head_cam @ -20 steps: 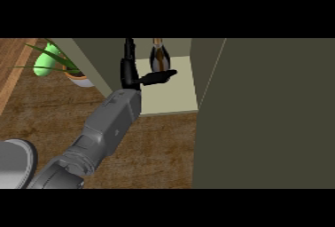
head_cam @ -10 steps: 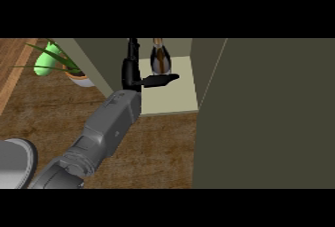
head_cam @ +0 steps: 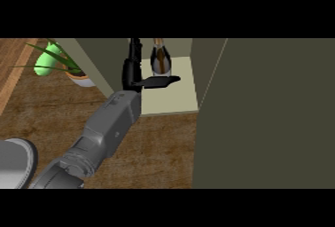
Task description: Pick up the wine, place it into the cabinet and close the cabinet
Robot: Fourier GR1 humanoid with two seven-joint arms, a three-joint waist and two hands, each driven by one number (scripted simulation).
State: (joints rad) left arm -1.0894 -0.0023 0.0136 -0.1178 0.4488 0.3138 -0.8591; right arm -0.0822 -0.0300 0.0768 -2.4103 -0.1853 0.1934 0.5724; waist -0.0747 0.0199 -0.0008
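Wine: the dark glass wine bottle [head_cam: 160,60] stands upright on the pale shelf of the olive-green cabinet [head_cam: 171,95], toward the back of the open compartment.
Hand: 1 black hand [head_cam: 145,80], which I take for the left hand, reaches into the compartment just beside the bottle, fingers straight and the thumb sticking out sideways below the bottle's base; it looks released, holding nothing.
Right hand: not visible.
Handling: judged from its look, the bottle is rigid, smooth and breakable, bottom-heavy with a slim neck; if it needs moving, take it around the wide body, not the neck.
Door: the large olive-green cabinet door [head_cam: 268,115] hangs open at the right, filling that side.
Stage: placing seems done; closing is left.
Nearby: a green potted plant [head_cam: 56,62] stands on the brown wooden floor [head_cam: 157,146], left of the cabinet.
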